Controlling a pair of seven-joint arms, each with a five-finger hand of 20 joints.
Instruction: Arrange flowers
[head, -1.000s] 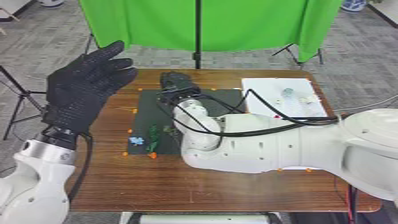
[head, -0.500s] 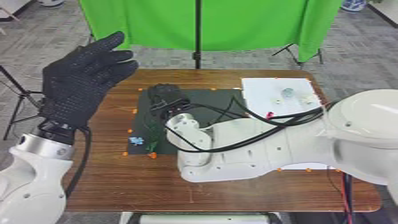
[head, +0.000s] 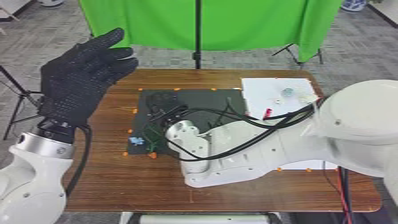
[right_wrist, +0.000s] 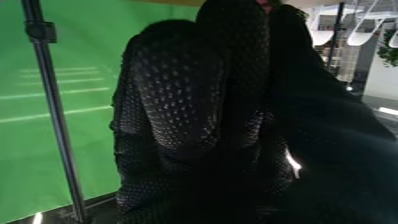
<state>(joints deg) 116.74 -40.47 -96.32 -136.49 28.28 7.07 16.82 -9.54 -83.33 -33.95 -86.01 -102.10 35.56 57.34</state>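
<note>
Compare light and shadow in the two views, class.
Head view: fairly even light, the white sheet bright, the right hand blending into the dark mat. Right wrist view: that hand mostly in deep shadow, pale streaks across the green backdrop.

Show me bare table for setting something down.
The wooden table has room between the dark mat and the near edge, left of the right arm. The mat's left half is crowded: right hand, blue flower, green stem.

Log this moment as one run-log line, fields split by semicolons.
task: arrange flowers; right robot hand: over dark mat; left robot hand: raised, open; blue flower: mat's near-left corner; white sheet: right of mat
</note>
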